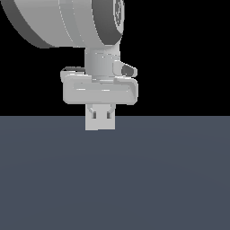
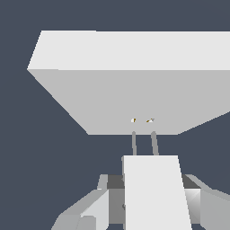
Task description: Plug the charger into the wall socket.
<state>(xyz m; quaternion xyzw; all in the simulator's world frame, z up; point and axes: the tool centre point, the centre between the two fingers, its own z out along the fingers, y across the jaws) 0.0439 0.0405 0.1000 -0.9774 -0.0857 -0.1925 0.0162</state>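
Clamped in the pincer [image 2: 150,204], the charger [image 2: 152,193] points two thin prongs [image 2: 154,143] at the wall socket [image 2: 134,90], stopping just short of its holes [image 2: 142,120].

End effector [image 1: 101,117] pointing straight down, fingers [image 2: 90,209] closed around a held block.

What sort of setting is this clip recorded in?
Almost certainly a bare simulated test scene, not a real room: a featureless slate-grey floor under a black void, an untextured light-grey socket plate with two tiny yellowish holes, and a plain light-grey charger block between the gripper fingers.
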